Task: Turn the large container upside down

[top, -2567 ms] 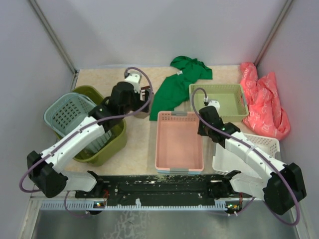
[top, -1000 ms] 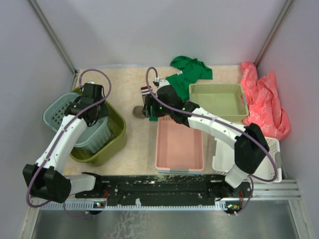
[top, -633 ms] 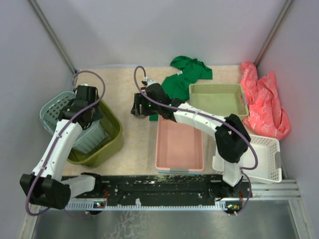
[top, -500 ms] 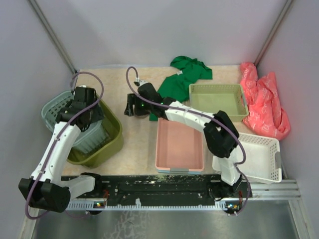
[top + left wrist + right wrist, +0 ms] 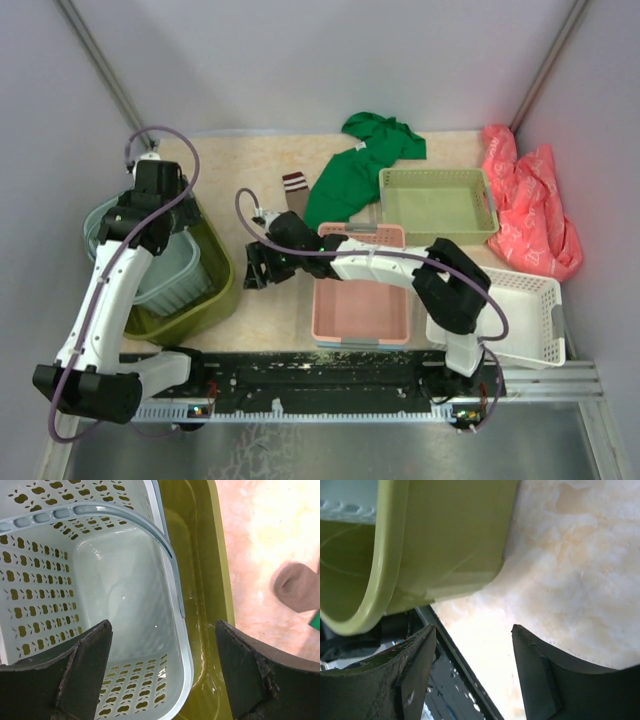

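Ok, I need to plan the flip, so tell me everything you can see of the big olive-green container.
The olive-green container is a deep oblong tub of glossy plastic with rounded corners and a thick rim. It stands open side up at the left of the table, not yet turned over. The teal basket sits nested inside it. The right gripper, jaws open, hovers close beside its right wall, apparently not touching.

Large container (image 5: 215, 295): olive-green plastic, smooth, glossy, highlights on walls. Teal basket (image 5: 160, 280) in it: shiny plastic, perforated sides. Surface (image 5: 255, 165): beige, mottled, stone-like, low sheen. Pink tray (image 5: 360, 310): smooth plastic, satin finish. White basket (image 5: 530, 325): slotted plastic. Green garment (image 5: 365, 160): soft matt cloth, creased. Sock (image 5: 293, 188): knitted cloth. Left tool (image 5: 162, 630) fingers: black, matt, rough edges.
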